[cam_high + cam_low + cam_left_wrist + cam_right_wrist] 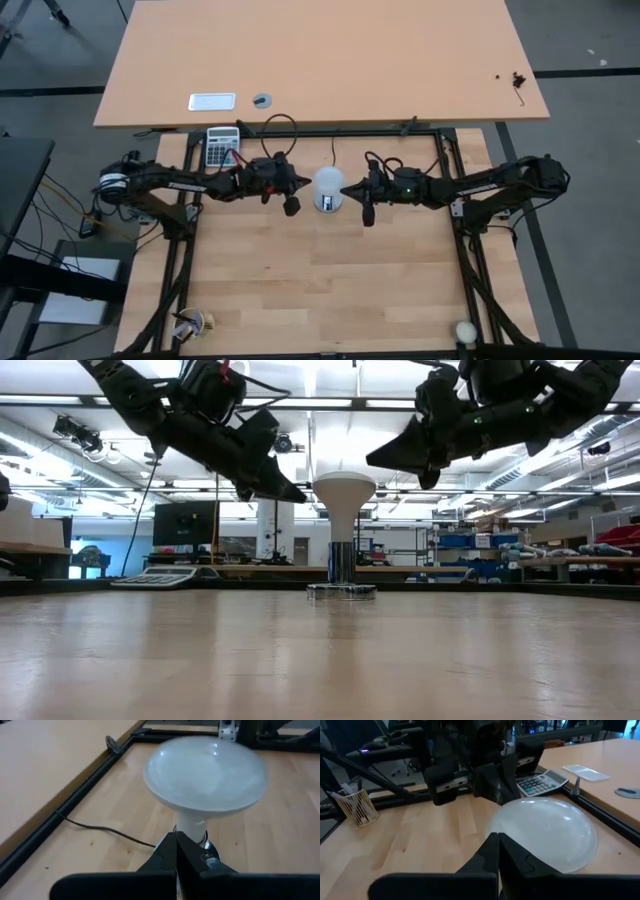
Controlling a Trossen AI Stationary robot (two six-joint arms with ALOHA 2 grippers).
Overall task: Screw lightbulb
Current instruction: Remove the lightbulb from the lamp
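Lightbulb (328, 183) stands upright, dome up, in the silver socket (341, 591), near the table's (330, 290) far edge, about midway between the left and right edges. Black cord (105, 832) runs from the socket toward the far edge rail.

Left gripper (291, 206) hangs just beside the bulb on its left, lifted off the tabletop, not touching the bulb; jaws clenched, fingers pressed together, grasping nothing. In the left wrist view the closed fingertips (176, 842) point at the bulb's neck.

Right gripper (368, 213) hangs just beside the bulb on its right, also raised above the tabletop, apart from the bulb; jaws clenched, empty. In the low view both grippers sit level with the dome, one at each side.

Calculator (222, 146) lies at the far left corner of the table. Small wire basket (356, 806) with sticks sits at the near left corner; a cream ball (465, 331) at the near right corner.
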